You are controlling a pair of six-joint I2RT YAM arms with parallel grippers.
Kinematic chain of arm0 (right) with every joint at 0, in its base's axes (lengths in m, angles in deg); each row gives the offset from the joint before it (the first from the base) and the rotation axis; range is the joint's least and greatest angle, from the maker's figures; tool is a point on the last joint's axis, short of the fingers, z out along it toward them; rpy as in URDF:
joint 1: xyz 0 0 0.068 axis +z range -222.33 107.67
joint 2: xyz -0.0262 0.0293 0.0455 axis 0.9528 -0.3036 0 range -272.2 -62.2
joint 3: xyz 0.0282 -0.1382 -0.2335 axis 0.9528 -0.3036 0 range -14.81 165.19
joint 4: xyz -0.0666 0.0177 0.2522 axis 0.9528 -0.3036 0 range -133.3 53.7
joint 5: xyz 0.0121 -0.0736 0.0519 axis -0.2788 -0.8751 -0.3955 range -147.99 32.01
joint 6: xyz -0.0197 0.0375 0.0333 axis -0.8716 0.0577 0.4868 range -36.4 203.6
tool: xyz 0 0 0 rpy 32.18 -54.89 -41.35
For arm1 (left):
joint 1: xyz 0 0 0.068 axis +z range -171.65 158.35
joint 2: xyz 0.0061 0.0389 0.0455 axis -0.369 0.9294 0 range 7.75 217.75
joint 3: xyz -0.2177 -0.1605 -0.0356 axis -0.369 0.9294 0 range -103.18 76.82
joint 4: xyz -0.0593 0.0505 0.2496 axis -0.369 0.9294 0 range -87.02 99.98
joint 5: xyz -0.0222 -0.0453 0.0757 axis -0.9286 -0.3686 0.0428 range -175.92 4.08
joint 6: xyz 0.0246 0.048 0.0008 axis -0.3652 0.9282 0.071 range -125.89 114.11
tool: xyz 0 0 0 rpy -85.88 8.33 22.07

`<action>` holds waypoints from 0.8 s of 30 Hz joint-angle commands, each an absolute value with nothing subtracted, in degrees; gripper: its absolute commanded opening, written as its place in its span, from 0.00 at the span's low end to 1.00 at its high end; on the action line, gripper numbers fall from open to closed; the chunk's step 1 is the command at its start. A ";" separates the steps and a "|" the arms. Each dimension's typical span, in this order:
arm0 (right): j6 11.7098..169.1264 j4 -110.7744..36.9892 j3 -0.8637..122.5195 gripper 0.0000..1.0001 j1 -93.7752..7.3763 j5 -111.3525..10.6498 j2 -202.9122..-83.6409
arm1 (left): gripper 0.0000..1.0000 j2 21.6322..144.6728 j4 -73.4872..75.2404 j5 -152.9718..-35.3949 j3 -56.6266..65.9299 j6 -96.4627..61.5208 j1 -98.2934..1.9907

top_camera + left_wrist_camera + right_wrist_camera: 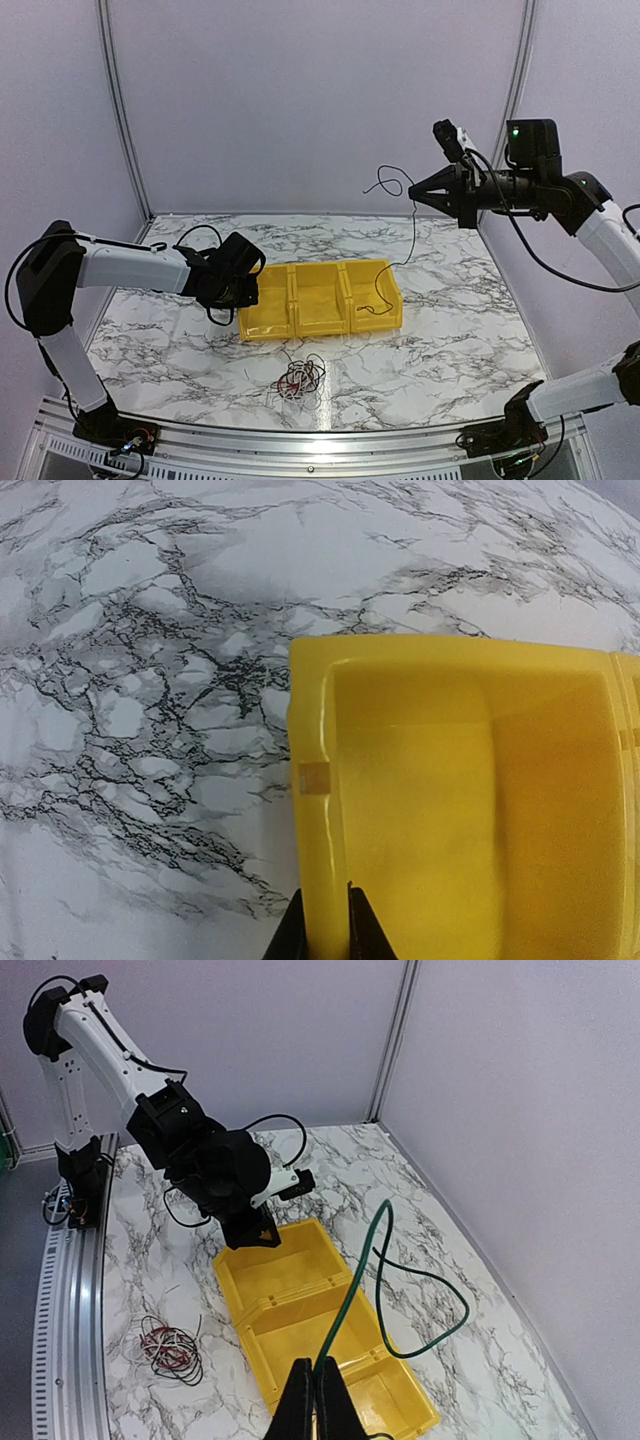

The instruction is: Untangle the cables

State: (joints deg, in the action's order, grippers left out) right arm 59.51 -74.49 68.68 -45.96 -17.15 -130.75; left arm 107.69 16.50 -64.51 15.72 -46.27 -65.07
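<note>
A tangle of thin black, red and white cables [300, 378] lies on the marble table in front of the yellow three-compartment bin [320, 300]. It also shows in the right wrist view [168, 1348]. My right gripper [413, 192] is raised high above the bin's right end, shut on one thin dark cable [413, 235]. The cable hangs down into the right compartment, and its free end loops above. The right wrist view shows the gripper [318, 1400] pinching this cable [361, 1273] over the bin [285, 1272]. My left gripper [325, 920] is shut on the bin's left wall [315, 810].
Pale walls with metal posts [118, 110] enclose the table at the back and sides. A metal rail [300, 440] runs along the near edge. My left arm [215, 1165] reaches over the bin's left end.
</note>
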 commanded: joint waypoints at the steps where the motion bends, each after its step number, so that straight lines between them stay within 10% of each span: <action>1: 58.90 -70.42 68.95 0.00 -46.40 -21.25 -132.52 | 0.00 108.59 15.36 -63.51 16.38 -46.28 -64.72; 24: 57.04 -53.65 52.44 0.00 -46.75 -31.15 -143.64 | 0.00 109.35 11.92 -65.35 18.81 -45.33 -64.72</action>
State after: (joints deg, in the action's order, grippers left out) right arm 57.39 -56.29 54.80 -46.26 -29.44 -140.98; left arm 107.84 12.17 -65.06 17.53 -46.58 -65.03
